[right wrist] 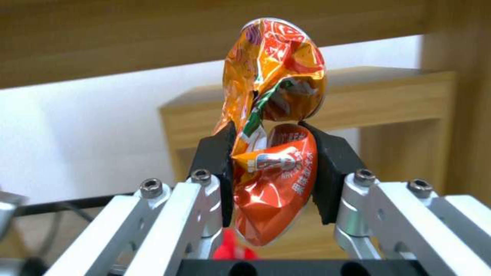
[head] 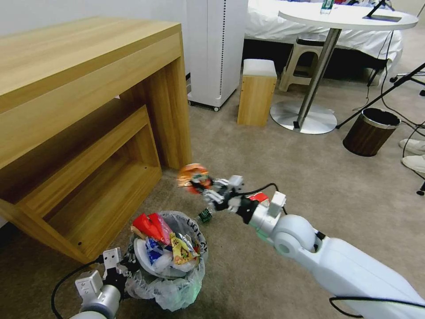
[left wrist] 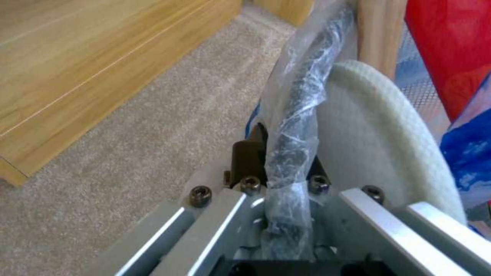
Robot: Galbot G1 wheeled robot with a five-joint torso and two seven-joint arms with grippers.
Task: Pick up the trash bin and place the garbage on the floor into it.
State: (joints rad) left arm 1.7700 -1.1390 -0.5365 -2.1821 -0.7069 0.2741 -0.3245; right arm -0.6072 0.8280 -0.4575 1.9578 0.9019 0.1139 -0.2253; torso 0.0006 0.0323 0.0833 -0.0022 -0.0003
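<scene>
The trash bin (head: 170, 283), lined with a crinkly whitish bag, stands on the beige floor (head: 283, 164) by the desk's corner. It is heaped with garbage (head: 164, 243): red, blue-white and yellow wrappers. My left gripper (head: 128, 261) is shut on the bin's near-left rim; the left wrist view shows that gripper (left wrist: 281, 157) clamping the bag-covered rim (left wrist: 302, 88), with a white ribbed piece (left wrist: 378, 126) inside. My right gripper (head: 208, 188) hovers above and just beyond the bin, shut on a crumpled orange wrapper (head: 193, 176). In the right wrist view this gripper (right wrist: 271, 157) pinches the wrapper (right wrist: 274, 76) between black pads (right wrist: 330, 161).
A low wooden desk (head: 88, 84) with an open shelf fills the left. Behind stand a white appliance (head: 217, 48), a wooden stool (head: 256, 91), a round pedestal table (head: 345, 17) and a dark wood-grain bin (head: 369, 131). White shoes (head: 414, 146) and cables lie at the right edge.
</scene>
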